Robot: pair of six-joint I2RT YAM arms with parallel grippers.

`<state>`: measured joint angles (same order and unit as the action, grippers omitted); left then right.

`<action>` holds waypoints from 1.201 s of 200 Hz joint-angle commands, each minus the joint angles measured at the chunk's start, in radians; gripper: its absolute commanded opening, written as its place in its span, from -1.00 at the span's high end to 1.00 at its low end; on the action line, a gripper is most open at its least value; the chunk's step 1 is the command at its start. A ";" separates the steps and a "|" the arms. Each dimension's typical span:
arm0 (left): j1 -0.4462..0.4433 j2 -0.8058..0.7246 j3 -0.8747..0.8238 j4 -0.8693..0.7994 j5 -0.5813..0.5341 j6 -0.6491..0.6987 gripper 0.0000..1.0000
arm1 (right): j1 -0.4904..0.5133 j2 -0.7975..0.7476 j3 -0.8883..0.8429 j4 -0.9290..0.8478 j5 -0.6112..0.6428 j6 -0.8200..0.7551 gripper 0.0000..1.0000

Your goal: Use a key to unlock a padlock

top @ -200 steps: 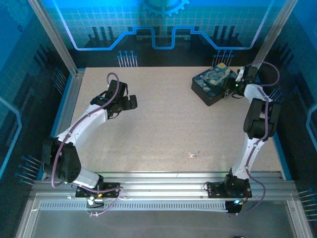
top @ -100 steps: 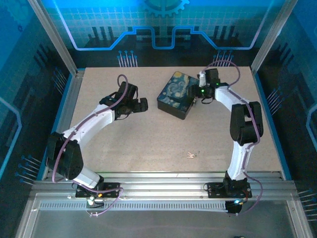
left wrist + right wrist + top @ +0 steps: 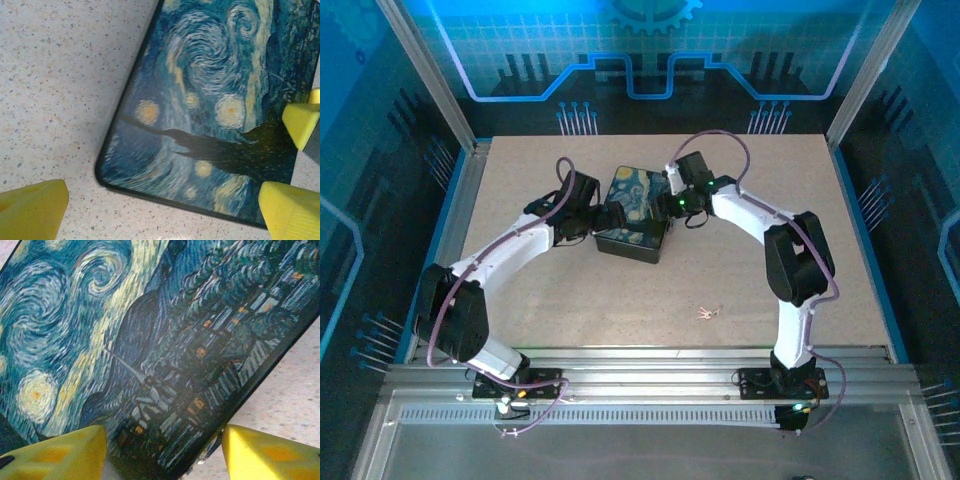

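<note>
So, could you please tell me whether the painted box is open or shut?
Shut. The box has its painted lid sitting flat and flush on the black base, with no gap showing along the edges in the wrist views.

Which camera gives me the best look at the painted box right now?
Top external: the whole box shows, left gripper and right gripper at its sides. Left wrist shows one lid corner; right wrist, a close-up of the lid.

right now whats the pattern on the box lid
Swirling blue-and-yellow night-sky painting on the box lid, clearest in the right wrist view.
</note>
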<state>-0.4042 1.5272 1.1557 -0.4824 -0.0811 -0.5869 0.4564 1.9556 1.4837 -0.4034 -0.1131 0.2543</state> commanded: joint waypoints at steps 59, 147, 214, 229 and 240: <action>-0.007 -0.038 -0.063 -0.045 0.031 -0.065 -0.98 | -0.110 -0.023 0.100 -0.022 -0.075 -0.037 -0.44; -0.020 0.039 -0.057 0.011 0.133 -0.143 -0.97 | -0.233 0.277 0.361 0.109 -0.287 -0.084 -0.62; -0.005 0.067 -0.033 0.018 0.098 -0.133 -0.98 | -0.222 0.358 0.421 0.151 -0.398 -0.103 -0.59; 0.006 0.072 -0.029 0.025 0.105 -0.133 -0.98 | -0.213 0.349 0.408 0.146 -0.410 -0.129 -0.57; 0.015 0.078 -0.026 0.030 0.114 -0.133 -0.98 | -0.209 0.335 0.390 0.147 -0.419 -0.147 -0.55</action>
<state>-0.4084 1.5906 1.0977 -0.4671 0.0166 -0.7086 0.2306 2.2940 1.8694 -0.2707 -0.4679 0.1593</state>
